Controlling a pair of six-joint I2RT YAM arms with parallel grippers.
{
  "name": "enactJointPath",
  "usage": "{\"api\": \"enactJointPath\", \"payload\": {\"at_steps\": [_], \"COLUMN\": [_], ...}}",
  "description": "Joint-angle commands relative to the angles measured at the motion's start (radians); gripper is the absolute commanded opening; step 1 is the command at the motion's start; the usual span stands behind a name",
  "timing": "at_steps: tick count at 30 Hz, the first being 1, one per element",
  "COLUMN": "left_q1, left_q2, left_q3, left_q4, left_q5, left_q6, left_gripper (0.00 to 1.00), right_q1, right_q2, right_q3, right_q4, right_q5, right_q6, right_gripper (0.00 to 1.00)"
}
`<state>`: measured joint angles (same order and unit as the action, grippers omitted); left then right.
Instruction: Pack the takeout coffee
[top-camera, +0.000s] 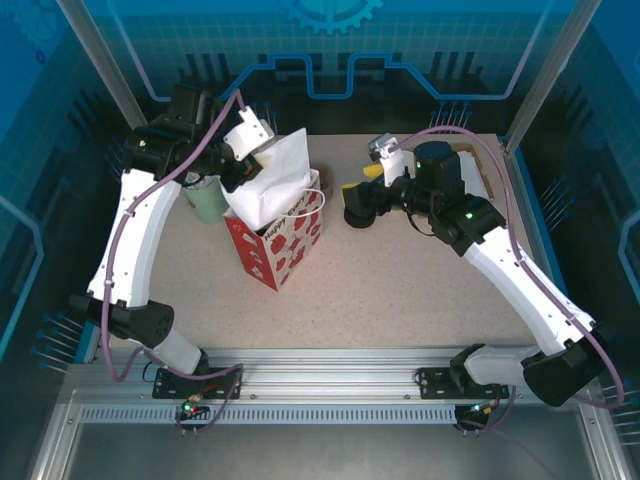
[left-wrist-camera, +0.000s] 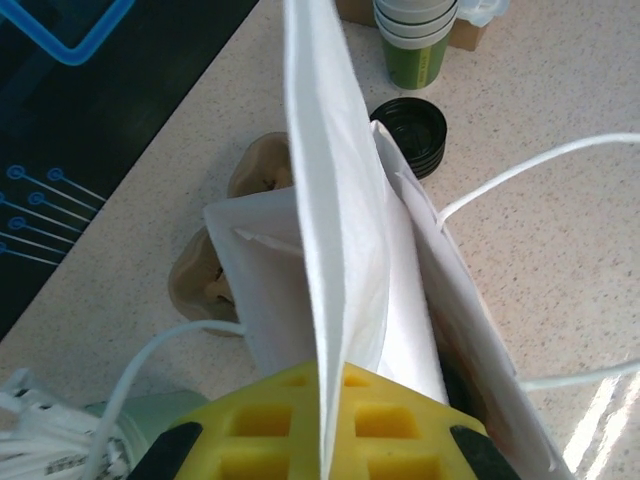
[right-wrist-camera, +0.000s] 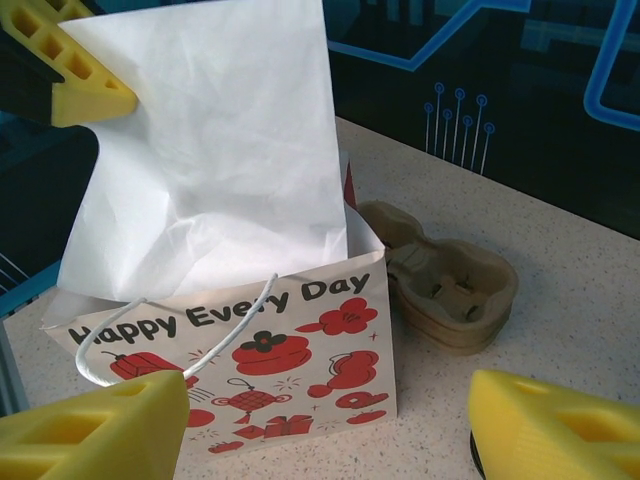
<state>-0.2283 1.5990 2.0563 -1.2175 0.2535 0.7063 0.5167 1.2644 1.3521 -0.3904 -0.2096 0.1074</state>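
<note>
The takeout coffee is out of view. A white gift bag (top-camera: 280, 250) (right-wrist-camera: 300, 380) printed with red pictures and "Happy Every Day" stands open at the table's middle left. A tall sheet of white paper (top-camera: 283, 170) (right-wrist-camera: 220, 150) (left-wrist-camera: 330, 200) rises out of it. My left gripper (top-camera: 250, 150) (left-wrist-camera: 330, 375) (right-wrist-camera: 70, 75) is shut on that paper's upper edge, above the bag. My right gripper (top-camera: 362, 200) (right-wrist-camera: 325, 440) stands open to the bag's right, higher than its printed face, with nothing between its fingers.
A stack of black lids (top-camera: 357, 217) (left-wrist-camera: 412, 135) lies under the right gripper. Stacked unlidded green cups (left-wrist-camera: 415, 45) stand beyond them. Brown pulp cup carriers (right-wrist-camera: 450, 285) (left-wrist-camera: 210, 275) lie behind the bag. A pale green cylinder (top-camera: 208, 200) stands left of the bag.
</note>
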Motion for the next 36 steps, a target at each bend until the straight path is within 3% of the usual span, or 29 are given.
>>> {"api": "enactJointPath", "payload": {"at_steps": [1,7,15,21,28,36], "left_q1": [-0.009,-0.011,-0.013,-0.014,-0.020,-0.022], "left_q2": [0.003,-0.015,-0.015,-0.004,0.002,0.019], "left_q3": [-0.029,-0.085,-0.146,-0.209,-0.190,-0.211], "left_q4": [0.035,0.061,0.017,0.057,0.049,0.033], "left_q5": [0.063,0.113,0.037,0.054,0.082,0.064], "left_q6": [-0.057,-0.103,-0.144,-0.185,-0.226,-0.237], "left_gripper": [0.00,0.00,0.00,0.03,0.24,0.26], "right_q1": [-0.006,-0.012,-0.023,-0.029,-0.035,-0.044], "right_q2": [0.004,0.004,0.007,0.019,0.012,0.006], "right_q3": [0.013,0.006,0.003,0.004,-0.001,-0.022], "right_q4": [-0.014,-0.011,-0.013,-0.010,-0.021,-0.017], "right_q5": [0.014,0.009,0.004,-0.006,-0.002,-0.002], "right_q6": [0.009,0.015,0.016,0.027,0.023,0.027], "right_gripper": [0.75,0.75,0.75,0.75,0.75,0.75]}}
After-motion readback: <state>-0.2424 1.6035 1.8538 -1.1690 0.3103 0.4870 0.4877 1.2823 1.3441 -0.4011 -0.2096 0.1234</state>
